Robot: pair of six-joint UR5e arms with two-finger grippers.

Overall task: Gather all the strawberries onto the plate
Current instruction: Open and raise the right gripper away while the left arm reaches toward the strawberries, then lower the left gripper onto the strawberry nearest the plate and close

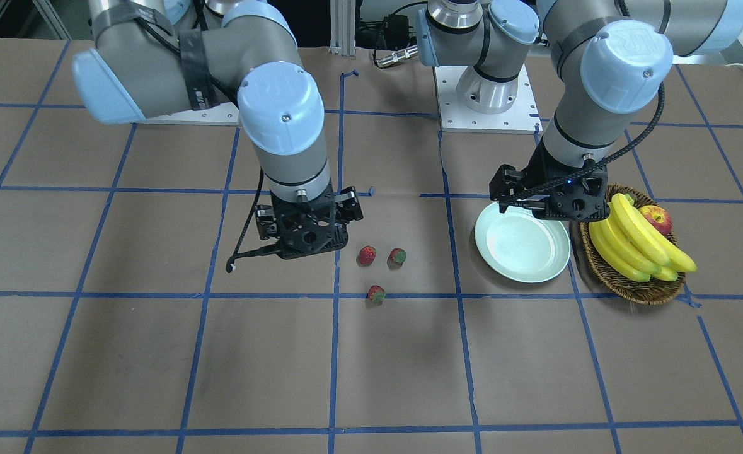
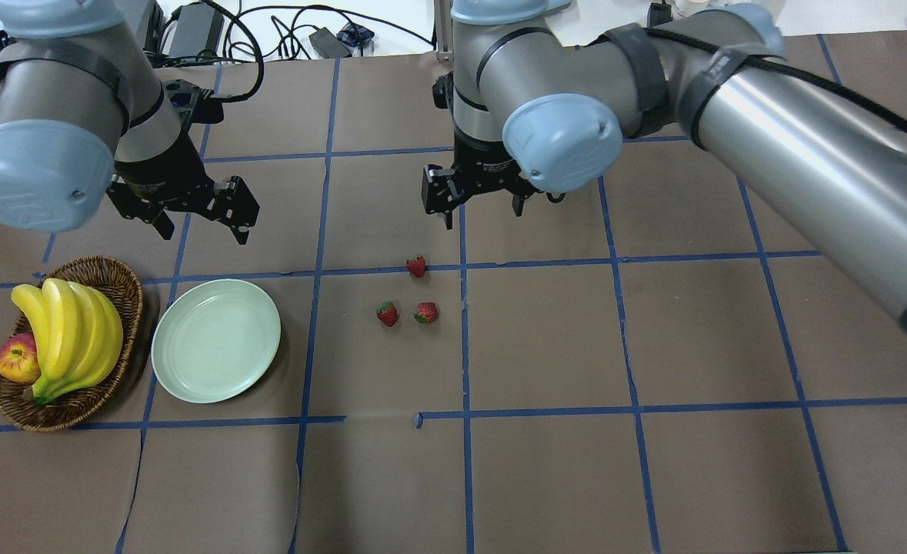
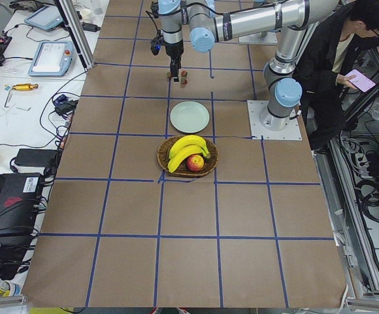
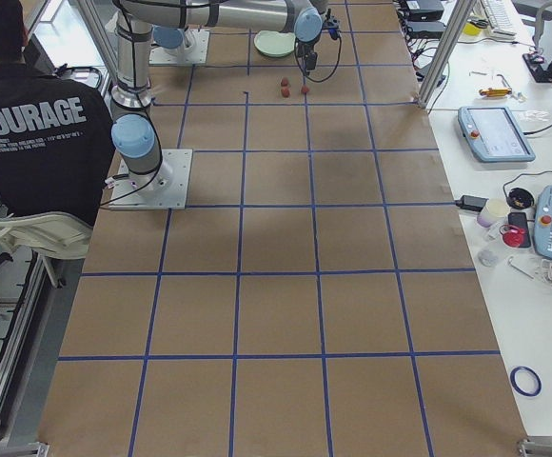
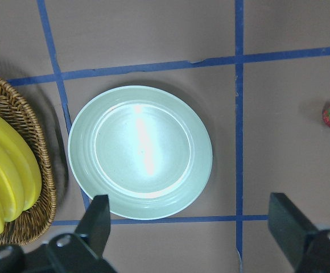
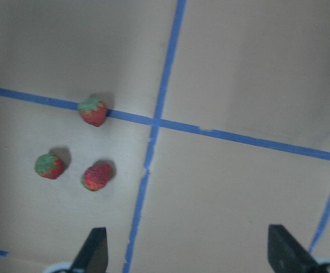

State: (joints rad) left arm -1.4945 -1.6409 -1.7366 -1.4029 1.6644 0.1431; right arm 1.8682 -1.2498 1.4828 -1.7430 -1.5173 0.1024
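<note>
All three strawberries lie on the bench, bunched beside a blue tape crossing. They are well apart from the plate, which sits empty just beside the wicker basket. My right end effector hangs above the bench, a little off to one side of the berries, jaws spread wide and holding nothing. The left end effector waits over the plate's edge, also open and empty.

I judge the first pick to be the step in hand. I would take the tape-line strawberry first, since it sits apart from the other two. I want to centre the jaws over it and go straight down until the fingertips nearly graze the paper. Then I close gently, because a small round berry could roll or squirt out if caught off-centre.
</note>
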